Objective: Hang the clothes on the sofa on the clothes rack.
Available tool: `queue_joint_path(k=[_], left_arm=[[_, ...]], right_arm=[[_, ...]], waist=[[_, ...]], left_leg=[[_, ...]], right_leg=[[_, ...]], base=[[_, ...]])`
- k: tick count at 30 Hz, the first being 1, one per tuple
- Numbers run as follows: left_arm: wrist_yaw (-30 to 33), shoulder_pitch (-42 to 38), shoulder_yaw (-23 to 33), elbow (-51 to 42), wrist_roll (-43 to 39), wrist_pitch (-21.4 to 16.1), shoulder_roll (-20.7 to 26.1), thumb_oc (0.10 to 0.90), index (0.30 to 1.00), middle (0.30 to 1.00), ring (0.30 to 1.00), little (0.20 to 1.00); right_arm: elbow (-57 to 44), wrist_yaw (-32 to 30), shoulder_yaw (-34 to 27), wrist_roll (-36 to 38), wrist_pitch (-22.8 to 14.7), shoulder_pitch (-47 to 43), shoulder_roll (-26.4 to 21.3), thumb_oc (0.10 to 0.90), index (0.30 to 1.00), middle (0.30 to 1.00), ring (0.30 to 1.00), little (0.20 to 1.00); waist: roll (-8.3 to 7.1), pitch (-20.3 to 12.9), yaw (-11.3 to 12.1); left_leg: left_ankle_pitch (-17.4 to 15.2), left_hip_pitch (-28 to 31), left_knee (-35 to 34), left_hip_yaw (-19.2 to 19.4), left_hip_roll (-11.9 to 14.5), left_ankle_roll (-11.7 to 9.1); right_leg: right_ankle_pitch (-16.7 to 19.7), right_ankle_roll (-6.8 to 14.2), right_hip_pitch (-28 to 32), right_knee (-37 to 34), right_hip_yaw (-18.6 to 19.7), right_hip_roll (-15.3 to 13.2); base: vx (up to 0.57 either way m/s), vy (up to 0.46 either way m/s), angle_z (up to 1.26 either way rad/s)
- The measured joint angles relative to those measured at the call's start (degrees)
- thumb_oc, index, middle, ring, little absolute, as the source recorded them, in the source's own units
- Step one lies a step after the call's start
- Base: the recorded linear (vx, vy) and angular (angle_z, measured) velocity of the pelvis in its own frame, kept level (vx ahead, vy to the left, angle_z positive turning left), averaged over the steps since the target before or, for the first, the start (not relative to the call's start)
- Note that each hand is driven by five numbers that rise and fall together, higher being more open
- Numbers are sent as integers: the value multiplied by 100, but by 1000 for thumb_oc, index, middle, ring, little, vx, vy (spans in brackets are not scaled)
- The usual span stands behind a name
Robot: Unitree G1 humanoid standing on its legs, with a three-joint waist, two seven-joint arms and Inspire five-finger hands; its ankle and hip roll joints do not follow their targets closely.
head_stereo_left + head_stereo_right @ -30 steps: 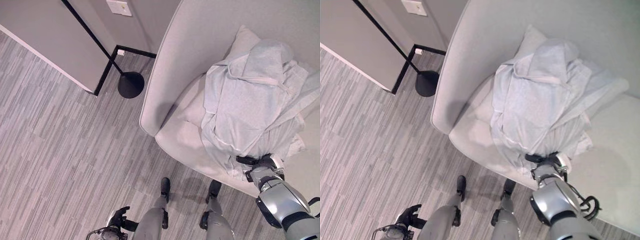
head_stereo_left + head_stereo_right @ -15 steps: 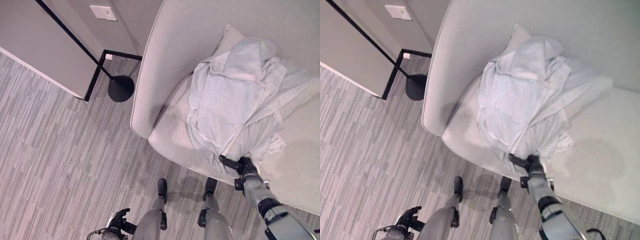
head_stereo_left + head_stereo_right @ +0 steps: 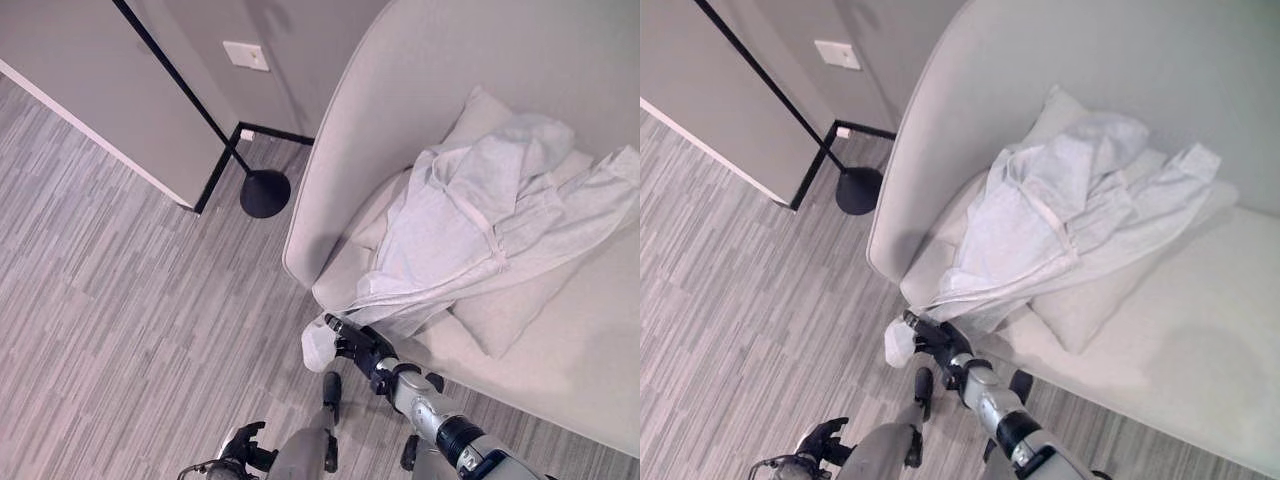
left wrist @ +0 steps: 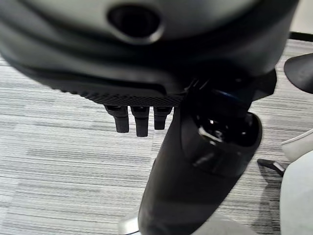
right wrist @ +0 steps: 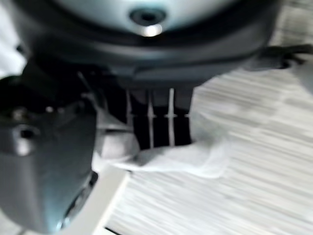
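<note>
Right hand (image 3: 358,343) out past the front edge of the sofa (image 3: 560,50), over the floor (image 3: 110,290), fingers curled round a bunched corner of the pale robe (image 3: 450,235). Cloth pinched against the palm, seen close in the right wrist view (image 5: 161,156). Robe stretched from that grip up across the seat and over a cushion (image 3: 520,305), top end against the backrest. Left hand (image 3: 243,441) low beside the robot, fingers open, holding nothing. Black clothes rack (image 3: 264,192) standing by the wall, beside the sofa arm.
</note>
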Motion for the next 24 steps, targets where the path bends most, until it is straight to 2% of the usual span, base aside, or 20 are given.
queue_joint_path(k=[4,8,11,14,16,19,24], left_arm=[[8,44,29,98,10,10,67,800,900,900,900,900],[12,39,36,113,125,15,56,800,900,900,900,900],[12,83,40,94,147,13,47,800,900,900,900,900],[19,110,98,80,241,16,23,800,900,900,900,900],[37,199,110,23,242,16,24,800,900,900,900,900],[54,262,197,-34,234,34,3,800,900,900,900,900],[171,396,205,-308,228,119,4,800,900,900,900,900]], right_arm=[[-180,-47,-673,524,-305,-36,26,400,300,300,300,300],[-594,-229,-1420,1194,-553,-185,13,400,300,300,300,300],[-998,-270,-1717,1541,-856,-253,61,400,300,300,300,300],[-1963,-292,-2216,2155,-1388,-255,314,400,300,300,300,300],[-2268,-271,-2346,2372,-1802,-303,461,400,300,300,300,300],[-2672,-291,-2551,2736,-2073,-309,571,400,300,300,300,300],[-3389,-285,-2685,2868,-2598,-321,586,400,300,300,300,300]], waist=[[-153,-137,-75],[-163,-178,-63],[-156,-188,-58],[-146,-195,-62],[-148,-300,-64],[-141,-408,-55],[-159,-525,-62]], left_leg=[[4,73,13,10,-42,35],[6,128,27,45,-85,39],[-9,181,24,66,-85,32],[-50,273,0,70,-82,1],[-78,283,0,76,-89,7],[-116,350,-1,68,-94,10],[-148,472,0,54,-92,9]], right_leg=[[1,0,63,0,13,-44],[4,4,112,0,25,-87],[0,8,161,-1,41,-87],[-3,12,249,-1,41,-87],[-14,26,258,-1,48,-93],[-33,48,335,-1,40,-99],[-63,78,460,-1,18,-98]], base=[[10,5,0],[22,2,0],[51,-12,-2],[47,-11,-1],[62,-9,0],[57,-10,1],[37,-17,2]])
